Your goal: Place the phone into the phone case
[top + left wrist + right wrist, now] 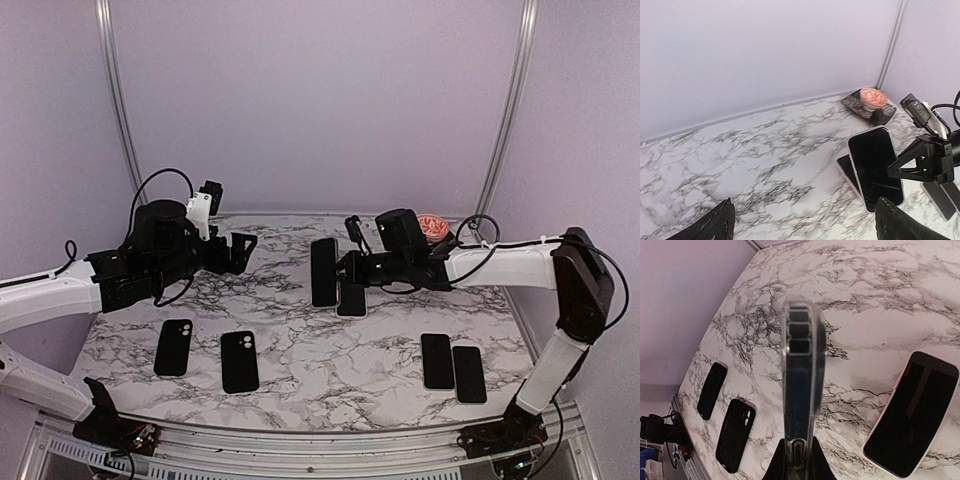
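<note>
Right pincer (796,460): pinching phone (801,385) edge-on above another phone (912,412). Left pincer (802,225): spread, idle. I level the phone, then lower squarely.

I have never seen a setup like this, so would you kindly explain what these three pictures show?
Two white-and-black robot arms work over a marble-patterned table. One picture looks down from behind them; the other two come from cameras on each wrist. The right claw grips a phone with a dark screen and a shiny edge, held on edge above a white-edged phone with a dark screen. The left claw is open and holds nothing. Two black camera-cutout cases lie front left, two more dark-screened phones front right.
</note>
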Robot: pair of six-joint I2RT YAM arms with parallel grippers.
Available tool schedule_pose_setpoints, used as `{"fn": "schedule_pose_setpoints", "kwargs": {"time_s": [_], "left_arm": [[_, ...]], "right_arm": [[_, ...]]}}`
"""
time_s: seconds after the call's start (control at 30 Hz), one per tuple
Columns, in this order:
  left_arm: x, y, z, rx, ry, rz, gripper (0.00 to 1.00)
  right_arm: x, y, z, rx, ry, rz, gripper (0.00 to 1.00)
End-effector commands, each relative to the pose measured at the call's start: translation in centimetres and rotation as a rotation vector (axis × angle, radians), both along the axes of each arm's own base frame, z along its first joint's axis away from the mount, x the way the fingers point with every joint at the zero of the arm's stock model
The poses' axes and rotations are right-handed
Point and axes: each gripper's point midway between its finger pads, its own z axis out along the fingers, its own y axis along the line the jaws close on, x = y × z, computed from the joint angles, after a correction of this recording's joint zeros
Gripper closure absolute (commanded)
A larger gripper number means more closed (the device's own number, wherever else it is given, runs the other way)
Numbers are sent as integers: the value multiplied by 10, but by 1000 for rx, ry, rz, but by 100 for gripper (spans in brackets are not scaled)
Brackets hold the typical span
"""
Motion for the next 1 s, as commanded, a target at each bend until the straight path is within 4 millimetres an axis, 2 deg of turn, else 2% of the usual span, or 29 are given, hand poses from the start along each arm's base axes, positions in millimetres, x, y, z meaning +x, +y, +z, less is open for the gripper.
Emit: {"fn": "schedule_pose_setpoints", "kwargs": {"time_s": [0.0,0.13,0.2,0.4,0.5,0.63,0.7,0.87,0.93,0.97], "left_arm": [[3,27,-26,71,63,96,1],[6,34,-34,90,64,114,1],[7,34,-40,96,73,117,1],[7,33,-43,78,91,104,1],[7,35,-41,75,86,111,1],[7,36,-39,68,82,113,1],[7,37,-39,66,84,111,1],[8,37,-38,63,84,112,1],[8,38,-38,62,83,116,1],[9,40,-37,61,81,121,1]], "right_arm": [[22,29,13,107,42,33,100],[29,54,-18,164,155,111,100],[35,60,-37,165,195,111,100],[62,43,-72,192,276,27,99],[66,40,-85,143,291,23,90],[71,32,-89,53,267,-1,69],[74,27,-86,17,252,-20,63],[74,24,-60,-97,169,-51,60],[71,26,-48,-221,98,-85,60],[73,20,-43,-324,38,-147,58]]}}
